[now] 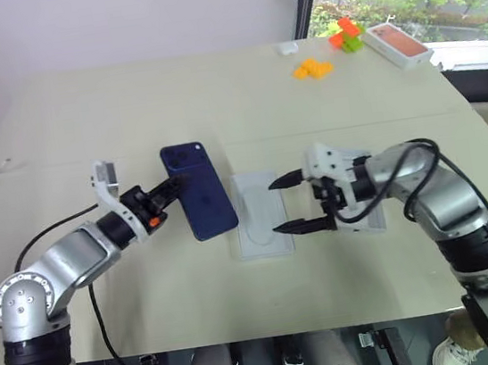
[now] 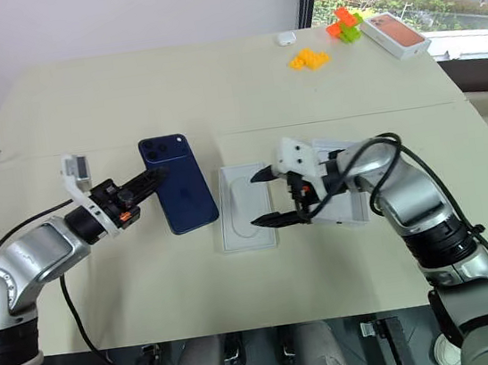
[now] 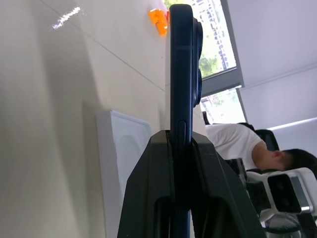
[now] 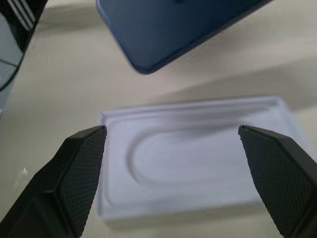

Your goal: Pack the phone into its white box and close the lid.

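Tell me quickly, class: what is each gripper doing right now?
Left gripper: shut on the phone, gripping its edge and holding it above the table.
Right gripper: open, holding nothing, above the open white box.

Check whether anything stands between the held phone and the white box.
No. The white box lies on the table right next to the phone, clamped in the left gripper. The right gripper, jaws open, hangs over that box, its arm covering much of the lid.
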You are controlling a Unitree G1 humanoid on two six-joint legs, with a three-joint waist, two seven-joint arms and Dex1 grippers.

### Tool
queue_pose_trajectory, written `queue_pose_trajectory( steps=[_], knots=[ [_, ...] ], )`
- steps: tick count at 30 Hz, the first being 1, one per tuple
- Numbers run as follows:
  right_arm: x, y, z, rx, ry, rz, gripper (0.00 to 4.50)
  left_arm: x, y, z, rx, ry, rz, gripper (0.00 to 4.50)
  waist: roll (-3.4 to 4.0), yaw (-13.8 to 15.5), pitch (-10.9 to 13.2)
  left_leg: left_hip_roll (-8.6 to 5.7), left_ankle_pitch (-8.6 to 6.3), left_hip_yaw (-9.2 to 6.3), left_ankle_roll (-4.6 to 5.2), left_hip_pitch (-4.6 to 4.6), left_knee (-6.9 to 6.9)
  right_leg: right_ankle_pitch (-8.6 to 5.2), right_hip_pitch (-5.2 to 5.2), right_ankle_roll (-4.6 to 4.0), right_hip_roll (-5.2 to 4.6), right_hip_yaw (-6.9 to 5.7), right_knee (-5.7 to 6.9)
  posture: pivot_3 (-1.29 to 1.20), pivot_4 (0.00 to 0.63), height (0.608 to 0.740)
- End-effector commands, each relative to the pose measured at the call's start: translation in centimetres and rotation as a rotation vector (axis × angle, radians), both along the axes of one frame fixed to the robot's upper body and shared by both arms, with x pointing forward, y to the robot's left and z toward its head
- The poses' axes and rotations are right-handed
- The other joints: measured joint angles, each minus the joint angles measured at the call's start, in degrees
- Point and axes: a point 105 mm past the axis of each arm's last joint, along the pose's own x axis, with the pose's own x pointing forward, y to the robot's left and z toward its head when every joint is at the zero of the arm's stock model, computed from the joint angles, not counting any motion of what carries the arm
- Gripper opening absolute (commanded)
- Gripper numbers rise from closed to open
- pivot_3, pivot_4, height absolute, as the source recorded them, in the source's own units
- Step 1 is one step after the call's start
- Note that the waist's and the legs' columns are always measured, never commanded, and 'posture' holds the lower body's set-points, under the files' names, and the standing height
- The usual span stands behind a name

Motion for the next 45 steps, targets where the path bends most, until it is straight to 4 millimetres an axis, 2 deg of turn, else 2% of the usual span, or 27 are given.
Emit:
queue_pose_trajectory(
  steps=[1, 5, 10, 20, 26, 33, 35, 37, 39, 42, 45],
  knots=[
    [1.1, -1.9, 1.1, 0.029, -0.1, -0.036, 4.47, 0.0, -1.7, 0.5, -0.023, -0.006, -0.074, 0.0, 0.0, 0.0, 0.0, 0.0, 0.0, 0.0, 0.0, 0.0, 0.03, 0.0, 0.0, 0.0, 0.0, 0.0, 0.03, 0.0, 0.15, 0.737],
    [1.4, -3.0, 1.1, 0.017, -0.141, -0.052, 4.47, 0.4, -3.0, -1.1, -0.008, 0.054, -0.118, 0.0, 0.0, 0.0, 0.0, 0.01, 0.02, 0.0, -0.02, 0.01, 0.04, 0.0, 0.0, 0.0, 0.03, 0.0, 0.05, 0.0, 0.15, 0.737],
    [1.5, -3.3, 0.7, -0.002, -0.158, -0.073, 4.47, 1.0, -3.4, -2.8, 0.002, 0.108, -0.123, 0.0, 0.0, -0.1, 0.0, 0.02, 0.11, 0.0, -0.18, 0.03, 0.04, 0.0, 0.0, -0.01, 0.04, 0.0, 0.09, 0.0, 0.15, 0.737],
    [1.5, -2.9, 0.2, -0.005, -0.168, -0.093, 4.47, 1.3, -6.2, -3.9, -0.003, 0.118, -0.19, 0.0, 0.0, 0.1, 0.0, 0.0, 0.14, 0.0, -0.23, 0.01, 0.13, 0.01, 0.04, -0.01, 0.03, 0.0, 0.12, 0.0, 0.15, 0.737],
    [2.0, -2.7, 0.4, 0.0, -0.189, -0.107, 4.47, 1.2, -6.5, -5.4, 0.08, 0.158, -0.223, 0.0, 0.0, 0.0, 0.0, 0.03, 0.21, -0.01, -0.35, 0.07, 0.09, 0.0, 0.04, -0.01, 0.07, 0.0, 0.16, 0.0, 0.15, 0.737],
    [2.2, -2.4, 0.2, -0.006, -0.2, -0.111, 4.47, 1.7, -6.7, -5.6, 0.072, 0.166, -0.209, 0.0, 0.0, 0.0, 0.0, 0.02, 0.22, -0.01, -0.36, 0.07, 0.12, 0.01, 0.07, -0.01, 0.06, 0.0, 0.16, 0.0, 0.15, 0.737],
    [2.3, -2.4, 0.1, -0.01, -0.201, -0.113, 4.5, 1.7, -6.8, -5.6, 0.069, 0.165, -0.209, 0.97, 0.01, 0.0, 0.0, 0.02, 0.22, -0.01, -0.36, 0.07, 0.12, 0.02, 0.07, -0.03, 0.06, 0.0, 0.16, 0.0, 0.15, 0.737],
    [2.4, -2.4, 0.0, -0.014, -0.204, -0.116, 4.5, 1.8, -6.8, -5.6, 0.072, 0.163, -0.205, 1.73, 0.0, 0.0, 0.0, 0.02, 0.22, -0.01, -0.36, 0.07, 0.12, 0.02, 0.08, -0.03, 0.06, 0.0, 0.16, 0.0, 0.15, 0.737],
    [2.4, -2.3, 0.0, -0.017, -0.206, -0.114, 4.5, 1.9, -6.7, -5.8, 0.084, 0.165, -0.201, 2.85, 0.01, 0.0, 0.0, 0.02, 0.22, -0.01, -0.36, 0.12, 0.13, 0.01, 0.13, -0.02, 0.06, 0.0, 0.16, 0.0, 0.15, 0.737],
    [2.6, -2.2, 0.0, -0.015, -0.212, -0.115, 4.5, 1.9, -6.5, -6.0, 0.108, 0.172, -0.196, 4.26, 0.01, 0.0, 0.0, 0.02, 0.18, -0.01, -0.31, 0.4, 0.11, 0.0, 0.41, -0.01, 0.06, 0.0, 0.15, 0.0, 0.15, 0.737],
    [2.7, -2.1, 0.0, -0.013, -0.214, -0.115, 4.5, 1.7, -6.4, -5.6, 0.126, 0.147, -0.214, 4.39, 0.01, 0.0, 0.0, 0.02, 0.03, -0.01, -0.1, 0.99, -0.02, -0.03, 0.94, 0.01, 0.06, 0.0, 0.05, 0.0, 0.15, 0.737]
  ],
)
